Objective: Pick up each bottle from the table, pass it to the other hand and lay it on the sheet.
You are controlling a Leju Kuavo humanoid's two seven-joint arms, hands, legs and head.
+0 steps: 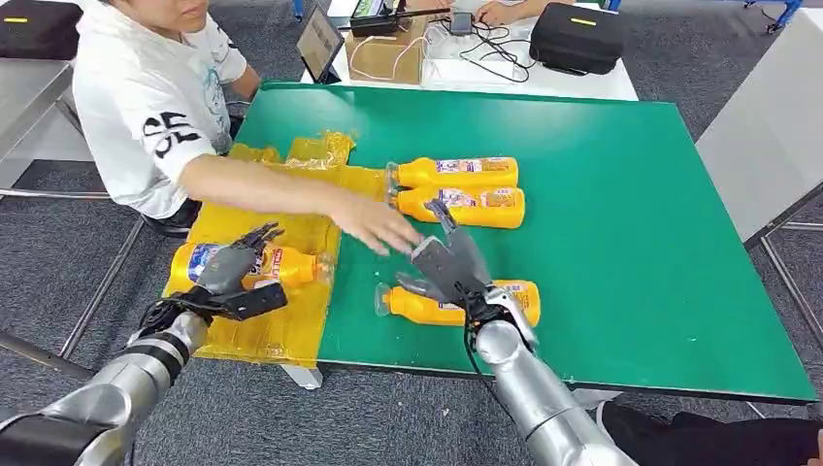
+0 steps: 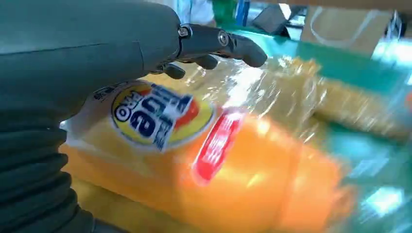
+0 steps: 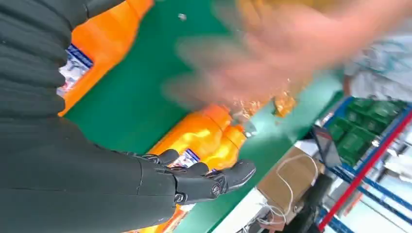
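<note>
One bottle [image 1: 233, 266] lies on its side on the yellow sheet [image 1: 291, 325], at that sheet's near end. The left hand [image 1: 230, 269] moves open just over it with fingers stretched clear of the label; it does not grip it. The right hand [image 1: 449, 262] hovers open, holding nothing, above a second bottle [image 1: 456, 304] lying on the green surface [image 1: 631, 243] just right of the sheet. Two further bottles [image 1: 456, 189] lie beyond it. A person's hand [image 1: 377, 226] reaches in close beside the right hand; collision risk is judged high. The rounded bottles may roll if nudged.
</note>
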